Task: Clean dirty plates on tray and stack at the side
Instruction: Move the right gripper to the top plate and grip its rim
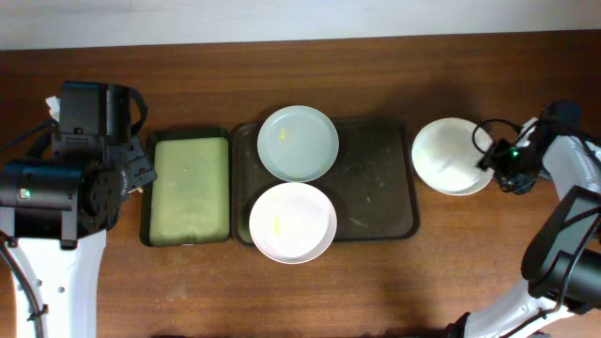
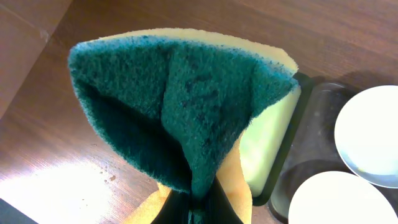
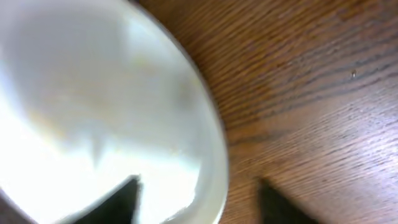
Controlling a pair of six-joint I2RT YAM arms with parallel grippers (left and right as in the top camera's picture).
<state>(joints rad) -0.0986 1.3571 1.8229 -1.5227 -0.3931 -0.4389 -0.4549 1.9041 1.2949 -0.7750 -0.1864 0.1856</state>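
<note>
A brown wooden surface (image 1: 310,75) runs below a strip of pale wall (image 1: 282,17). From overhead, the dark brown tray (image 1: 376,178) sits at centre. A bluish-grey plate (image 1: 298,143) lies on its far left corner and a white plate (image 1: 292,222) on its near left corner, overhanging the front rim. Each bears a small yellow smear. A smaller tray (image 1: 191,186), black-rimmed and yellow-green inside, lies just beside it on the left. A third plate (image 1: 453,156) rests on the bare surface to the right of the dark tray, apart from it.

Only the left wrist view shows the sponge (image 2: 180,106), its green scouring face folded over yellow foam and pinched in the left gripper (image 2: 194,210) beside the smaller tray. Overhead, the arm's housing hides it. Only the right wrist view shows the right gripper (image 3: 200,202) with its fingers spread, one over the third plate's inside, the other over the wood, the rim between them. That plate is blurred and cut off by the frame, and contact cannot be told.
</note>
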